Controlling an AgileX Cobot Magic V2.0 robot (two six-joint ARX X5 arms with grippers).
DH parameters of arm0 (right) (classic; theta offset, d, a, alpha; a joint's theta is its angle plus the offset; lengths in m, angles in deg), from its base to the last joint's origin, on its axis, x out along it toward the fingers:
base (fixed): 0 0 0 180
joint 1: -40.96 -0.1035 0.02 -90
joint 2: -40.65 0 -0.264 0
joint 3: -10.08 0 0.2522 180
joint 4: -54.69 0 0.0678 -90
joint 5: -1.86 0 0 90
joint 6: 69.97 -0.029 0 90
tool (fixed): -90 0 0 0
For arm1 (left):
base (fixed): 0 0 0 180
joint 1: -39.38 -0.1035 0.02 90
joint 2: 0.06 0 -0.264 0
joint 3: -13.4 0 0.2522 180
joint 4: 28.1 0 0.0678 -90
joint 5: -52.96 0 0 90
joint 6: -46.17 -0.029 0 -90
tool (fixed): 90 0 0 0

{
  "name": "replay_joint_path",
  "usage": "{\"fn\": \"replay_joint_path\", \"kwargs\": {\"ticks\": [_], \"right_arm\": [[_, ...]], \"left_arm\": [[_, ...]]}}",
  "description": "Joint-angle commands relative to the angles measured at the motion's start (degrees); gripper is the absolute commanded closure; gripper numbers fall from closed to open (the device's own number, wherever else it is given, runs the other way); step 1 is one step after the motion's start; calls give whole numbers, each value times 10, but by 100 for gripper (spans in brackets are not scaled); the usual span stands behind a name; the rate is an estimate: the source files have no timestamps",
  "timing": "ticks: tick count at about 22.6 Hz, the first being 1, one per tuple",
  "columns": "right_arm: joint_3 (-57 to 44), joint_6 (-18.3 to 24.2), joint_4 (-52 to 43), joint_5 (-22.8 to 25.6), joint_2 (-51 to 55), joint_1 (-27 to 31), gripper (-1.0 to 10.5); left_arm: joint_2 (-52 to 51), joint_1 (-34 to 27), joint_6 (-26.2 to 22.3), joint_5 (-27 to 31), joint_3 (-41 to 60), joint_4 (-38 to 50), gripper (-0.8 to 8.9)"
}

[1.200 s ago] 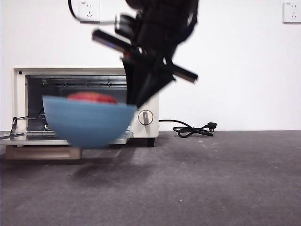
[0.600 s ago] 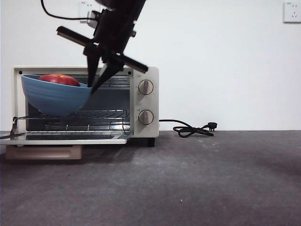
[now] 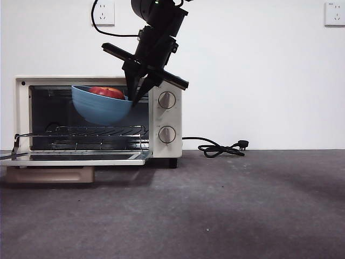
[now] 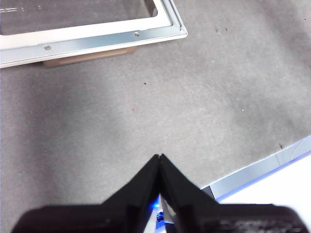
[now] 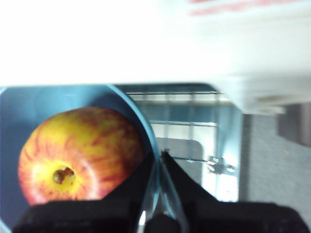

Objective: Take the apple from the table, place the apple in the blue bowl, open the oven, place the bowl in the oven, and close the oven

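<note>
Right gripper: reaching down from the top of the front view, jaws clenched on the rim of the blue bowl, 1 jaw inside the rim and 1 outside, as shown up close in the right wrist view.
Blue bowl: held in the air within the oven's open mouth, above the wire rack, not touching it; tilted slightly, gripped side toward the knobs.
Apple: resting inside the bowl, red top showing over the rim; in the right wrist view yellow and red streaks around a dark stem dimple.
Oven: cream-white, standing at the back left of the desk; 2 round knobs on the right panel.
Oven door: folded down flat and open; its metal frame also seen in the left wrist view.
Left gripper: above bare desk near the open door, jaws pressed together on nothing.
Cord: black, coiled on the desk right of the oven, plug lying loose.
Wall sockets: 2 white plates on the white wall behind.
</note>
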Motion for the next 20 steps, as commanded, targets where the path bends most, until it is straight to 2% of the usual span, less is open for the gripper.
{"fn": "replay_joint_path", "kwargs": {"ticks": [1, 12, 20], "right_arm": [[3, -14, 3, 15, -13, 1, 958], [3, -24, 1, 66, -16, 1, 958], [3, -24, -1, 84, -16, 1, 944]], "left_arm": [[-1, 1, -8, -2, -2, 0, 819], [-1, 1, -16, -4, -2, -15, 819], [-1, 1, -18, -4, -2, -15, 819]]}}
